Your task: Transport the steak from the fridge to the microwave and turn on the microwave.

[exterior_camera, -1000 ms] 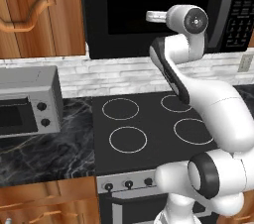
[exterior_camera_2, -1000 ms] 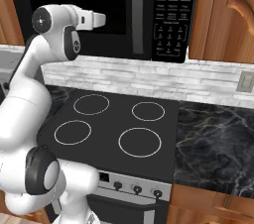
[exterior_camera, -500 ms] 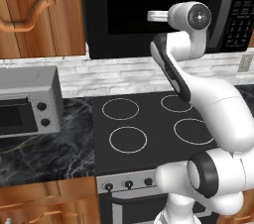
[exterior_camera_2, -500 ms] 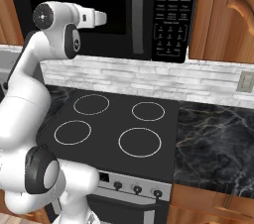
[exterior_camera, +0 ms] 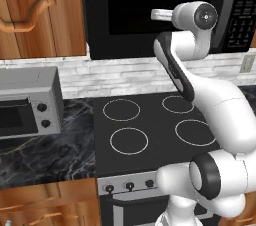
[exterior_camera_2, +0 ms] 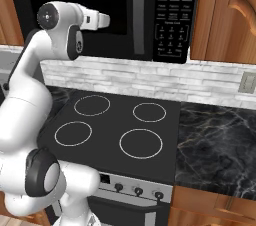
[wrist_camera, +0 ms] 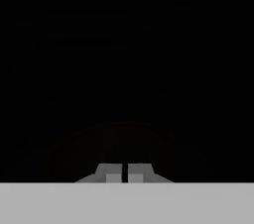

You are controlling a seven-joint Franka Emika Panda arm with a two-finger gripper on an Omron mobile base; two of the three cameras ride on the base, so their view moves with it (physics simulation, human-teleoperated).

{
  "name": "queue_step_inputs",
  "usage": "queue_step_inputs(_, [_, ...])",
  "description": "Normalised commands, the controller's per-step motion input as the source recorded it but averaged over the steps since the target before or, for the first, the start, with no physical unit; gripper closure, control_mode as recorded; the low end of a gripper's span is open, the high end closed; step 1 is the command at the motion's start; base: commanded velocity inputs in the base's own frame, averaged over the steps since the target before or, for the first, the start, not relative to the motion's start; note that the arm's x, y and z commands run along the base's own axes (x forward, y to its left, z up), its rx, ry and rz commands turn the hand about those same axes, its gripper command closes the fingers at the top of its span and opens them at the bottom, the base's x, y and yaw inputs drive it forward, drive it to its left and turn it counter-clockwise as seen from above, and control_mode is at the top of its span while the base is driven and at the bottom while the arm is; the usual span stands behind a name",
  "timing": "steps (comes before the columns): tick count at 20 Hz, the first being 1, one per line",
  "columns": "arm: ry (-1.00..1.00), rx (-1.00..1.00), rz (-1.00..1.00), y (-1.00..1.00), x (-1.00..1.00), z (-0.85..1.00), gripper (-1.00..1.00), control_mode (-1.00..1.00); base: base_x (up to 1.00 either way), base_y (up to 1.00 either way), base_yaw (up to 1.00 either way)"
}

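Up against the dark window of the microwave (exterior_camera: 150, 12), the gripper (wrist_camera: 124, 173) points straight into blackness, its two fingertips (wrist_camera: 113, 173) nearly touching and with nothing between them. Compared with a second ago, the arm has barely shifted: the hand sits at about the same height before the window, and the base has not moved, since cooktop and backsplash hold their places in both base views. That stillness suggests the arm is lingering at the microwave, and the door is shut. The steak cannot be made out; it may lie inside the dark cavity, but that is a guess. If so, what remains is pressing the keypad (exterior_camera_2: 172, 15).

Counted: one microwave, one keypad, one toaster oven (exterior_camera: 27, 102) with two knobs, four burner rings on the cooktop (exterior_camera_2: 110, 125), one wall outlet (exterior_camera_2: 245, 82).
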Motion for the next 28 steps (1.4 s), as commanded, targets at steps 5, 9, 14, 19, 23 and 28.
queue_step_inputs(5, [0.01,0.29,-0.03,-0.32,-0.19,0.10,1.00,-1.00,0.00,0.00,0.00])
queue_step_inputs(9, [0.01,0.26,-0.04,-0.35,-0.29,0.11,1.00,-1.00,0.00,0.00,0.00])
queue_step_inputs(14, [0.00,0.21,-0.03,-0.33,-0.38,0.05,1.00,-1.00,0.00,0.00,0.00])
queue_step_inputs(19, [-0.01,0.16,0.00,-0.32,-0.49,0.07,1.00,-1.00,0.00,0.00,0.00])
queue_step_inputs(23, [-0.04,0.16,-0.03,-0.33,-0.54,0.11,1.00,-1.00,0.00,0.00,0.00])
queue_step_inputs(28, [-0.01,0.18,-0.02,-0.33,-0.52,0.04,1.00,-1.00,0.00,0.00,0.00])
